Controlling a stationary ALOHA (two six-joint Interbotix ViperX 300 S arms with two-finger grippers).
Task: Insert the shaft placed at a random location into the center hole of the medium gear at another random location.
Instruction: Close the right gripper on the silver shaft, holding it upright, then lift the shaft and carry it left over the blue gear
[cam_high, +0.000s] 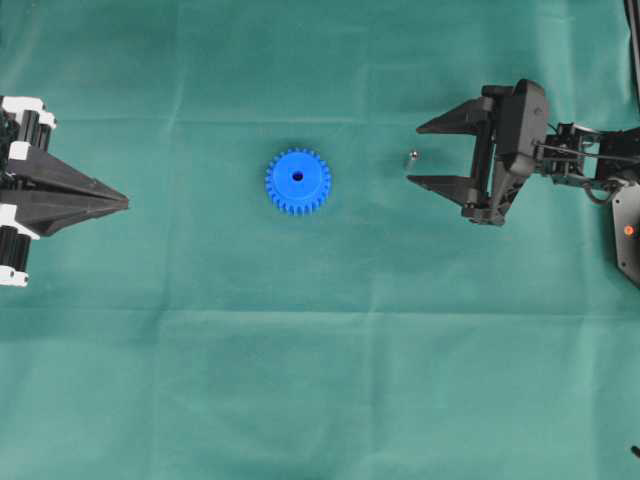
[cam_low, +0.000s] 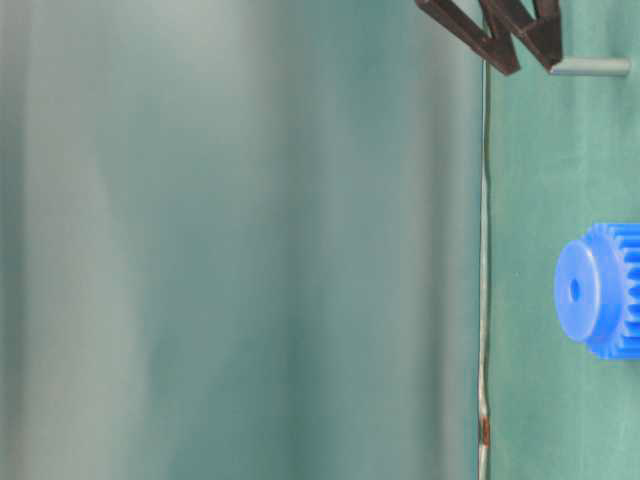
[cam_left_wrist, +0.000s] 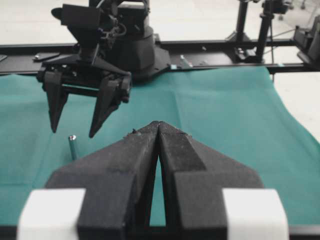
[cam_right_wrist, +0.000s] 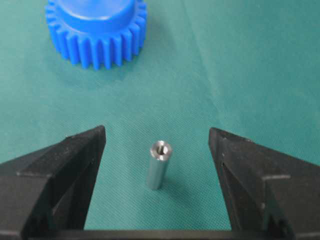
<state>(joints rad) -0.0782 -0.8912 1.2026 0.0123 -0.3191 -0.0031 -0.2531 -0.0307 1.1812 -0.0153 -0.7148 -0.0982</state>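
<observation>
item: medium gear (cam_high: 298, 181), blue, flat on the green cloth (cam_high: 320, 380), center hole (cam_high: 298, 176) facing up and empty; item: shaft (cam_right_wrist: 158, 164), small silvery pin, standing upright on the cloth at the gear's 3 o'clock in the overhead view, near but apart from it; right gripper (cam_right_wrist: 157, 150), jaws wide apart, straddling the shaft without touching; left gripper (cam_high: 122, 202), jaws pressed together, idle at the gear's 9 o'clock, well apart; step judged: approach to grasp the shaft; next calls for lowering, then closing squarely on the pin without tipping it.
</observation>
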